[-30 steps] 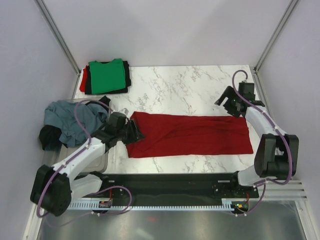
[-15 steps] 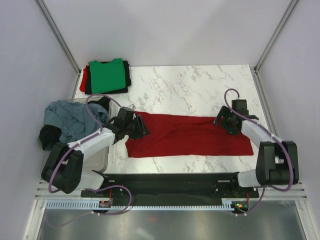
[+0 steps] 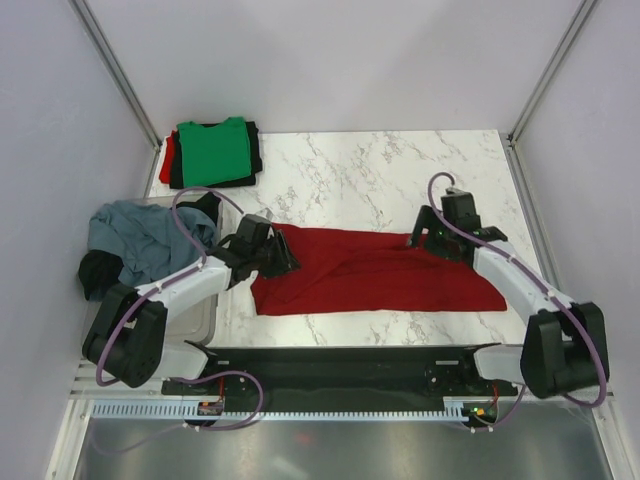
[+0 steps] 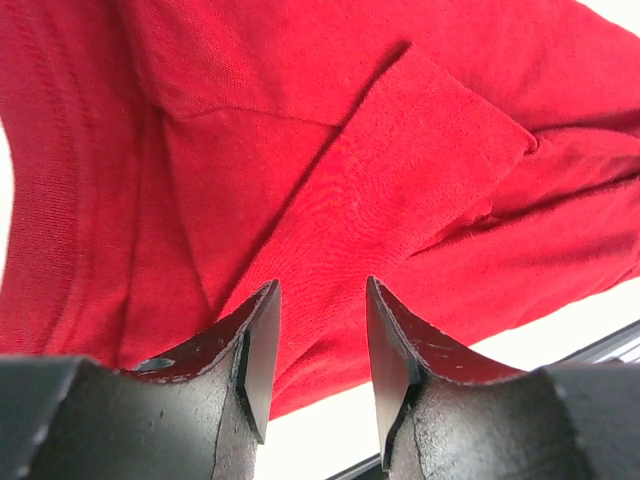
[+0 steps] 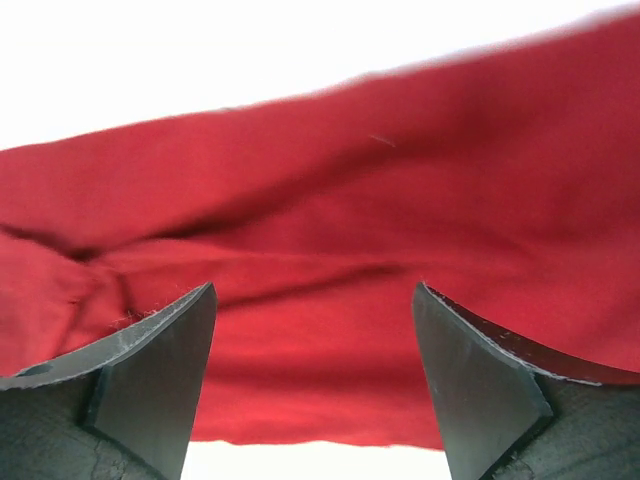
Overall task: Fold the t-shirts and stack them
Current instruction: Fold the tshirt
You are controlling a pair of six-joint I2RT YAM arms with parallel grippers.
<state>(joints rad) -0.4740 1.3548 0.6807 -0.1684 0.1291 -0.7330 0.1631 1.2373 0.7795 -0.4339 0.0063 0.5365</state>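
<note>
A dark red t-shirt [image 3: 370,272] lies folded into a long band across the middle of the marble table [image 3: 380,170]. My left gripper [image 3: 284,258] hovers low over its left end. In the left wrist view that gripper [image 4: 322,285] stands open with a narrow gap, and a folded sleeve of the red t-shirt [image 4: 400,150] lies beyond the tips. My right gripper [image 3: 421,240] is over the far edge of the band's right part. In the right wrist view it [image 5: 314,290] is wide open above the red cloth [image 5: 350,200], holding nothing.
Folded t-shirts are stacked at the back left: a green one [image 3: 213,150] on top, with black [image 3: 255,160] and red [image 3: 166,157] edges showing under it. A clear tub [image 3: 200,325] at the left holds a crumpled grey-blue shirt [image 3: 140,240] and a black one [image 3: 96,275].
My right arm moved a little left and toward the front over the red shirt's far edge. My left gripper moved onto the shirt's left end and its jaws narrowed a little.
</note>
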